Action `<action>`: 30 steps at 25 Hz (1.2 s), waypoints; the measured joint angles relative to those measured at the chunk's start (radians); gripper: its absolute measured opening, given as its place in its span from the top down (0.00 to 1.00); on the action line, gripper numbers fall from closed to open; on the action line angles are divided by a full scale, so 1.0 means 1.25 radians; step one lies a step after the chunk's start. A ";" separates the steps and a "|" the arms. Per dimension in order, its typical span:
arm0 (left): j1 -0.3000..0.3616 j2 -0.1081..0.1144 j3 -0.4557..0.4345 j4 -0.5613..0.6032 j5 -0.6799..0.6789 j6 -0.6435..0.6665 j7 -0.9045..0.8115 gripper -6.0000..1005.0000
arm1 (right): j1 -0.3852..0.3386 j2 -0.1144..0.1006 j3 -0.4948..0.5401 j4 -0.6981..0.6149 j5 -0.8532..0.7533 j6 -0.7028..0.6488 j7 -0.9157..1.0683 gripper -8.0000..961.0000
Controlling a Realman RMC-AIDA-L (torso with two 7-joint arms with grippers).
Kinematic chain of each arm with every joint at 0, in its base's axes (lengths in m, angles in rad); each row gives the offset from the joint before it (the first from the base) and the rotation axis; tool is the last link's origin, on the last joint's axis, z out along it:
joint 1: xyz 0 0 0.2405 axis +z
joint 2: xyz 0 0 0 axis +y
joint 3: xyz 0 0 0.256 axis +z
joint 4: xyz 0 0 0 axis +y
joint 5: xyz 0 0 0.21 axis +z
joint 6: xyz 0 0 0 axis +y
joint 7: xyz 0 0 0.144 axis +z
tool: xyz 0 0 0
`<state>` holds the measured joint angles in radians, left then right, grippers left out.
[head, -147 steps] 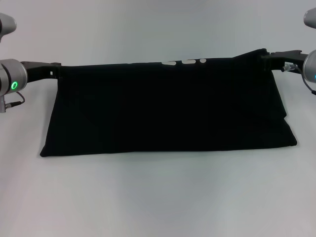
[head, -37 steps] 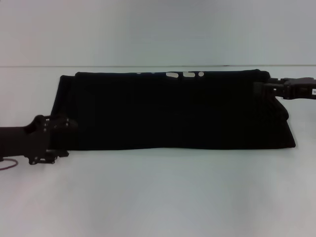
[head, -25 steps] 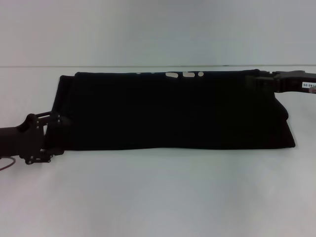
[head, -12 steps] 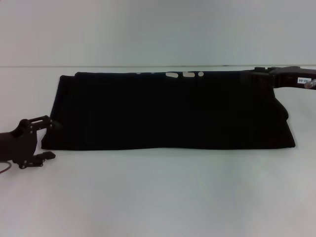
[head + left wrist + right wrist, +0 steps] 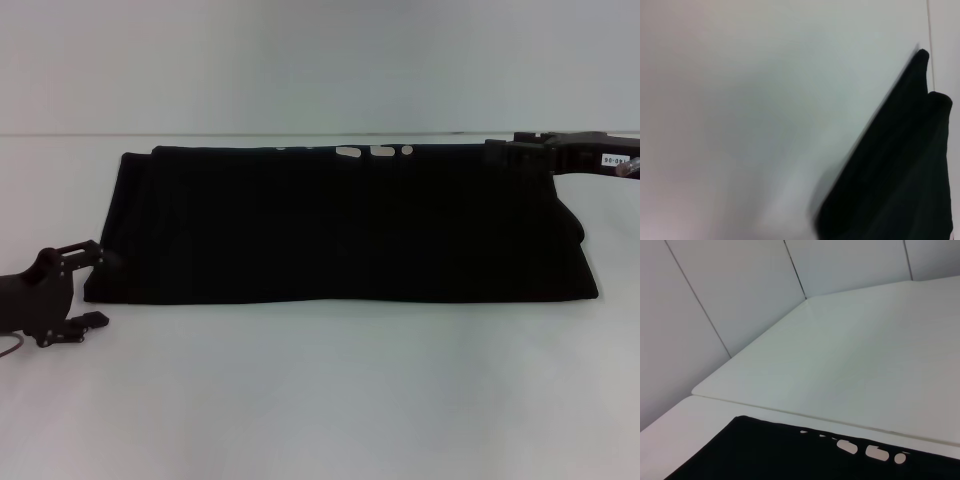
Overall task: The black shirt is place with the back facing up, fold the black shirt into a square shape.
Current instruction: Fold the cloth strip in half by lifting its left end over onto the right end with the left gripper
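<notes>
Where the white tabletop (image 5: 320, 400) spreads before the robot, the following are entered.

Item one: large plain black short-sleeved cloth shirt (image 5: 340, 225), soft and matte, lying flat across the middle of the tabletop as a wide folded band, long side running left to right. Near edge straight; right end slanting outward toward the near corner. Small white blocky marks (image 5: 375, 152) peep out along the far edge (parts of lettering, mostly hidden in the fold). The right wrist view shows the same far edge of the shirt (image 5: 790, 452) with the white marks (image 5: 875, 452), and a seam between tabletop panels just beyond it. The left wrist view shows the shirt's left end (image 5: 895, 175) as two stacked rounded folds on bare tabletop.

Item two: left pincer (image 5: 88, 283), black hard frame, low over the tabletop at the shirt's near left corner. Fingers spread apart, released; upper finger (image 5: 80, 250) close to the cloth edge, lower finger (image 5: 88, 319) on the bare surface, the shirt's near left corner between them.

Item three: right pincer (image 5: 498, 150), black with a white label on its body, reaching in at the shirt's far right corner. Its tips hover above the cloth there, not grasping it.
</notes>
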<state>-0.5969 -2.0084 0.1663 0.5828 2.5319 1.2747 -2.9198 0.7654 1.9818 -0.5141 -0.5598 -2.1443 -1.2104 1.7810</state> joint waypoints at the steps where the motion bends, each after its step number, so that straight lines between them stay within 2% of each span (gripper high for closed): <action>1: 0.000 0.000 -0.001 -0.003 0.000 -0.004 0.004 0.15 | 0.000 0.000 0.000 0.000 0.000 0.000 0.000 0.33; 30: -0.010 0.000 0.000 -0.013 -0.023 -0.061 0.052 0.16 | 0.003 0.001 0.004 0.000 0.000 -0.004 0.000 0.33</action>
<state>-0.6094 -2.0079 0.1662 0.5665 2.5032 1.1980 -2.8552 0.7686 1.9834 -0.5093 -0.5599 -2.1445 -1.2153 1.7810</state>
